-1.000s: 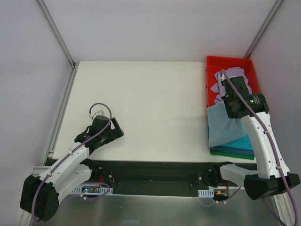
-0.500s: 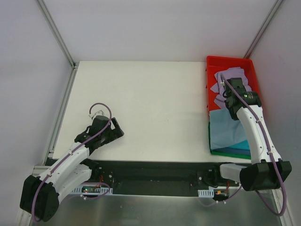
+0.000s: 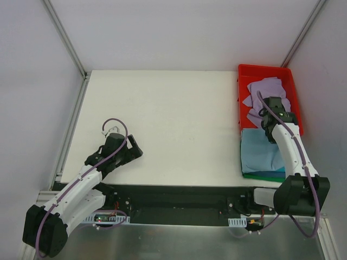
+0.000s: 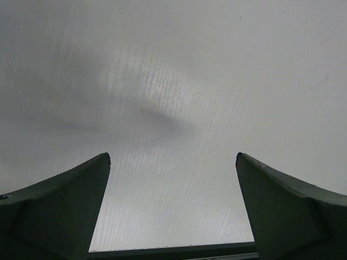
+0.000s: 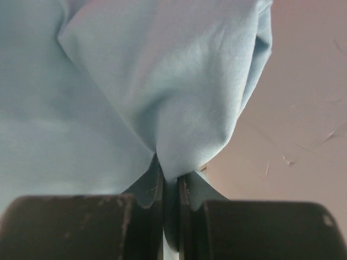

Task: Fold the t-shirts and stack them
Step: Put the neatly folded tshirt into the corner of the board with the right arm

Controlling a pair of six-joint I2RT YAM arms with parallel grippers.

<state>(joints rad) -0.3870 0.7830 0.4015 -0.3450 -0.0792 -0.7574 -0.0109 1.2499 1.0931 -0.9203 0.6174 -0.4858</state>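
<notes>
A folded light blue t-shirt (image 3: 260, 153) lies on top of a stack at the table's right edge, with a teal and a dark green layer (image 3: 263, 175) showing beneath it. My right gripper (image 3: 269, 131) is shut on a fold of the light blue t-shirt (image 5: 162, 92) at the stack's far edge. A crumpled lavender t-shirt (image 3: 267, 92) lies in the red bin (image 3: 241, 81). My left gripper (image 3: 134, 152) is open and empty over bare table at the near left; its fingers (image 4: 65, 206) stand wide apart.
The red bin stands at the far right, touching the far end of the stack. Metal frame rails (image 3: 70, 135) run along the table's left side and back corners. The black base strip (image 3: 179, 203) lies along the near edge.
My right gripper has lowered the light blue t-shirt toward the far end of the stack, and the shirt now lies flatter, covering more of the teal layer. The left arm has not moved.
</notes>
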